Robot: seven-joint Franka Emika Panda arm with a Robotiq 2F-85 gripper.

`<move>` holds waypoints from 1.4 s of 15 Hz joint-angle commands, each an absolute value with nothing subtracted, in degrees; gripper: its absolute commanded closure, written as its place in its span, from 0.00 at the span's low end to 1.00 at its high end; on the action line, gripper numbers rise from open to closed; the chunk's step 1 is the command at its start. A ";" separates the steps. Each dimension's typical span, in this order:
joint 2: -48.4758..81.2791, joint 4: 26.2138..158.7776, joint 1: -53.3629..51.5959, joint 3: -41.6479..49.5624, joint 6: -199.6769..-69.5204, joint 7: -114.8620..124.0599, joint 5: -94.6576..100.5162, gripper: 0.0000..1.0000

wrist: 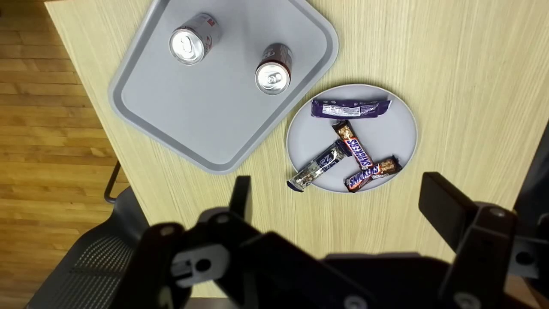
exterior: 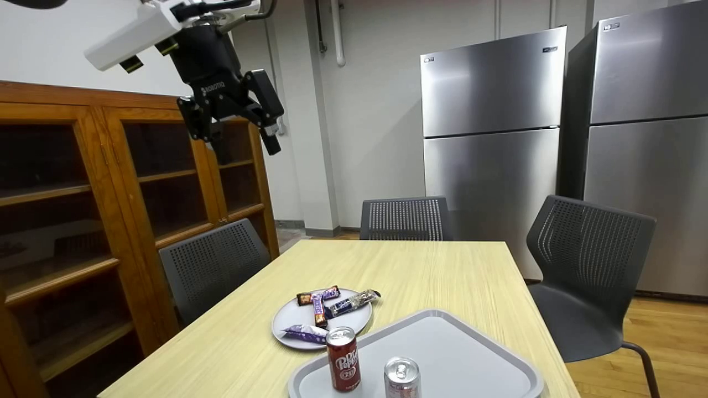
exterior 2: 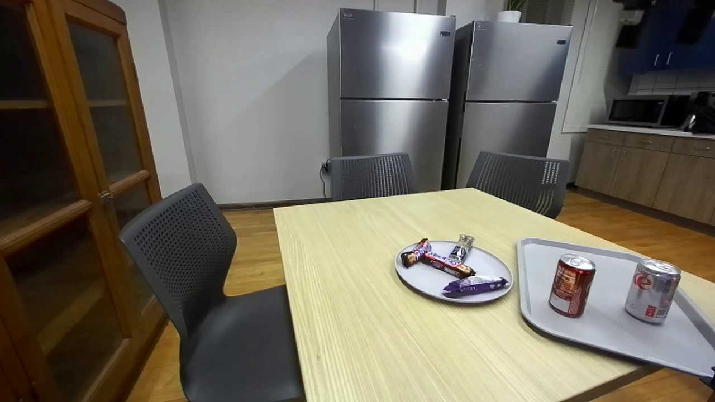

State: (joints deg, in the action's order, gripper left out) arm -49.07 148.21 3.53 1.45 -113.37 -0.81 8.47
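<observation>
High above the table, my gripper (exterior: 246,145) stands open, its fingers wide apart and nothing between them. In the wrist view the gripper (wrist: 337,178) has its black fingertips on either side of bare table, just short of a round grey plate (wrist: 396,133). On that plate lie a purple packet (wrist: 349,109) and two Snickers bars (wrist: 372,172), one end touching the other. A silver and dark blue nut bar (wrist: 317,167) pokes out over the plate's rim. Beside the plate, a grey tray (wrist: 193,111) carries an upright dark red can (wrist: 274,71) and a silver can (wrist: 195,40).
Grey chairs surround the wooden table (exterior 2: 346,312), including one chair (exterior 2: 179,251) beside a glass-fronted wooden cabinet (exterior: 105,182). Two steel refrigerators (exterior: 492,88) rise behind the far end. A counter with a microwave (exterior 2: 637,110) is further back.
</observation>
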 commanded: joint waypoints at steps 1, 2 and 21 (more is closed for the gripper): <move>-48.65 148.08 3.19 0.91 -113.91 0.01 8.13 0.00; -48.44 148.51 3.15 0.31 -115.17 0.43 8.53 0.00; -13.67 143.22 -0.20 1.37 -142.94 -4.62 6.93 0.00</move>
